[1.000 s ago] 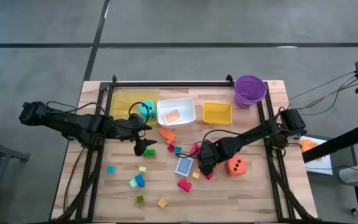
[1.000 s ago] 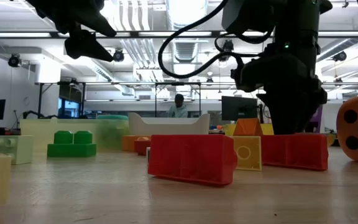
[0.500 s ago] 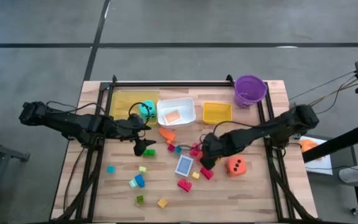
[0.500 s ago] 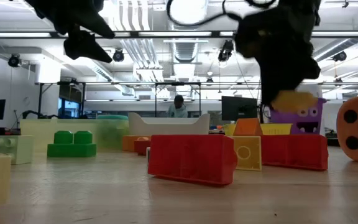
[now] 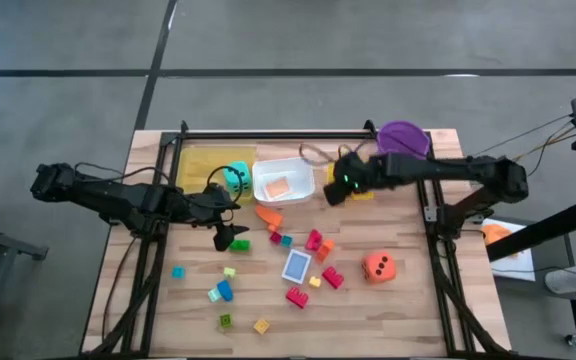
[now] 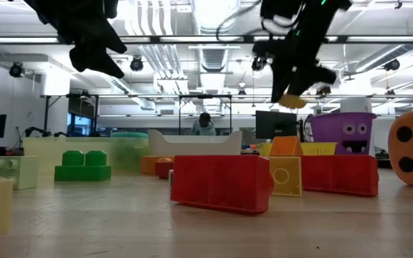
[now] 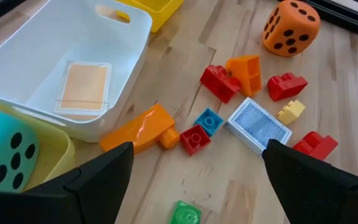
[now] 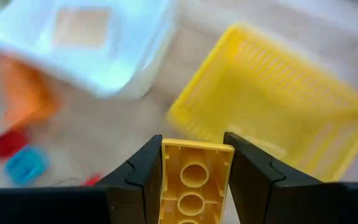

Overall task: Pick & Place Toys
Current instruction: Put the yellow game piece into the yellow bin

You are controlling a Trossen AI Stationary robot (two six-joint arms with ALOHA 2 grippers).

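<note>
Desk [image 5: 408, 310] scatter unchanged. Right claw [image 8: 194, 163] pinches a yellow block [image 8: 192, 182] between its fingers, held in the air beside the yellow tray [image 5: 360, 186]; a second ago it sat low among blocks near the orange die [image 5: 379, 266]. Left claw [image 5: 230, 232] hangs spread over the desk near the white tray [image 5: 303, 167]. Block's lower end is cut off, probably an eight-stud piece.

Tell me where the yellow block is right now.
The yellow block is clamped in the right gripper, raised above the table between the white tray and yellow basket.
</note>
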